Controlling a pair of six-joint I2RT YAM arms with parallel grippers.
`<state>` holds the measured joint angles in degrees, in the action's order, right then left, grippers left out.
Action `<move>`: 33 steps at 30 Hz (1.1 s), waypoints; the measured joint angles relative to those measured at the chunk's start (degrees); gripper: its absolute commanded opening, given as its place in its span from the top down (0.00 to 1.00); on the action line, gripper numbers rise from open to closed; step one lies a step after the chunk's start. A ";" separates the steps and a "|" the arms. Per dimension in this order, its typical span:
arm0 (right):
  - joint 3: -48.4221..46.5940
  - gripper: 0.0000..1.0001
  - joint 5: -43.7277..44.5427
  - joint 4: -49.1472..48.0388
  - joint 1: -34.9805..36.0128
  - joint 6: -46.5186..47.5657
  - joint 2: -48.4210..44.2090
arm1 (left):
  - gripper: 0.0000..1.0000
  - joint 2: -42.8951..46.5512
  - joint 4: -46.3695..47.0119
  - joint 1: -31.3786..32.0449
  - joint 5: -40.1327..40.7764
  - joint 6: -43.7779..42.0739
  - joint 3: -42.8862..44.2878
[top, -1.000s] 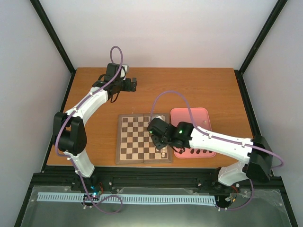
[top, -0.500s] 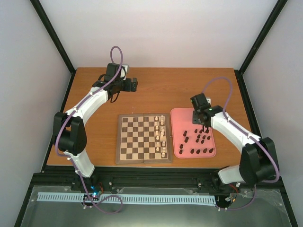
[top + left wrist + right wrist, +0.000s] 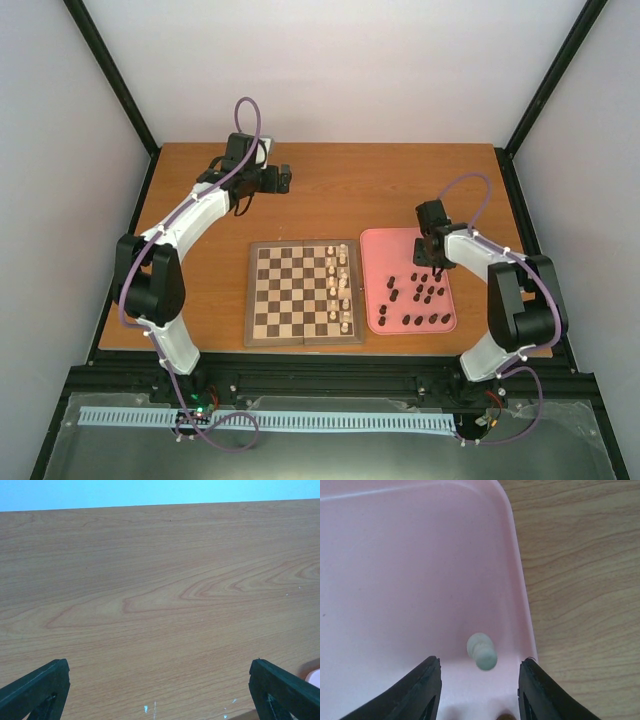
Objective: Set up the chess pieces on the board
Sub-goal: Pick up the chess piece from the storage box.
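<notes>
A: Which step is being worked on?

B: A pick-up. The right gripper (image 3: 479, 664) is held low over the pink tray (image 3: 395, 555). 1 cream piece (image 3: 482, 651) is seen just ahead of its fingertips, roughly midway between the 2 fingers and near the tray's rim on the right-finger side.

A: Is the piece gripped?

B: No. The fingers are parted and nothing is held. As far as can be made out, the piece is touched by neither pad. Whether it stands or lies cannot be told.

A: And the other hand?

B: The left gripper (image 3: 159, 666) is spread wide over bare table (image 3: 160, 580), with nothing between its fingers.

A: How far has the task been carried?

B: Seen from above, cream pieces (image 3: 340, 285) are set in 2 files along the edge of the board (image 3: 290, 295) nearest the right hand. The dark pieces (image 3: 420, 300) are all in the tray, close beside that hand.

A: What is called for next?

B: Probably a short advance so that the piece is bracketed, then a gentle closing. A piece this small could easily be knocked aside or squeezed out.
</notes>
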<state>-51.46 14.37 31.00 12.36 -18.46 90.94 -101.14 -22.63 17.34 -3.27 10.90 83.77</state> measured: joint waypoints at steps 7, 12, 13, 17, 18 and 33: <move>-0.55 0.64 -1.33 -1.73 -1.53 0.28 3.61 | 0.00 0.00 -0.02 0.00 -0.02 0.00 0.00; -0.57 0.80 -1.55 -2.21 -1.57 0.52 4.44 | 0.00 0.00 -0.02 0.00 -0.02 0.00 0.00; -0.59 0.81 -1.55 -2.27 -1.57 0.42 4.48 | 0.00 0.00 -0.02 0.00 -0.02 -0.02 0.00; -0.70 0.89 -1.49 -2.36 -1.64 0.55 4.61 | 0.00 0.00 -0.02 0.00 -0.02 -0.02 0.00; -0.79 0.90 -1.44 -2.34 -1.64 0.70 4.61 | 0.00 0.00 -0.02 0.00 -0.02 -0.02 0.00; -2.25 0.94 -4.13 3.15 5.01 1.44 -8.66 | 0.00 0.00 -0.15 0.00 0.09 0.00 0.00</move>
<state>-53.71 10.24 34.15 17.37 -17.02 82.28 -101.14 -22.79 17.34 -3.18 10.90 83.77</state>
